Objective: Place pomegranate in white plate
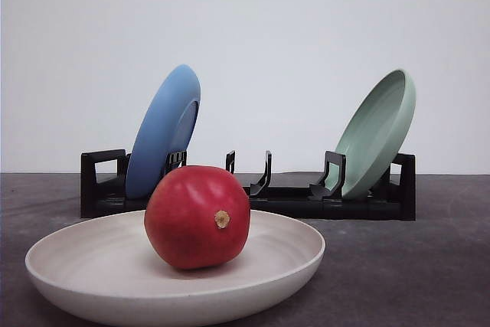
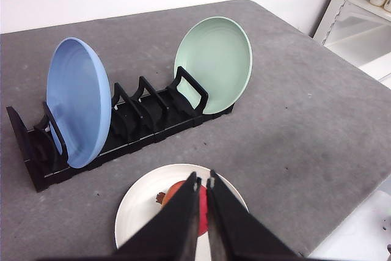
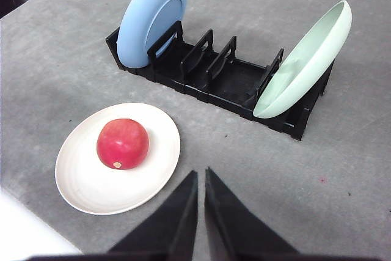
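Front view takes in the grey table [image 1: 429, 266] first, with the black dish rack [image 1: 306, 203] standing across its far side. A blue plate [image 1: 162, 132] leans in the rack's left end and a pale green plate [image 1: 377, 134] leans in its right end, with bare slots between them. Nearer the table's front edge lies the white plate [image 1: 99, 266], flat on the surface and well apart from the rack. The pomegranate [image 1: 197, 217] sits inside that plate, a little off its middle, resting on the plate's floor with its tan stub turned toward the front edge; judged from this, the placing looks done.

The left gripper [image 2: 202, 183] hangs above the plate and fruit, its two fingers nearly touching, with only a thin slit between them and nothing held. The right gripper [image 3: 201, 175] hovers over bare table just beside the plate's rim, fingers likewise almost together and empty.

As for handling, the fruit looks firm, fairly heavy for its size, and glossy, so it may slip or roll. A hold across its widest middle, from above, with the stub left clear, seems safest. The plate's raised rim should stop it rolling off.
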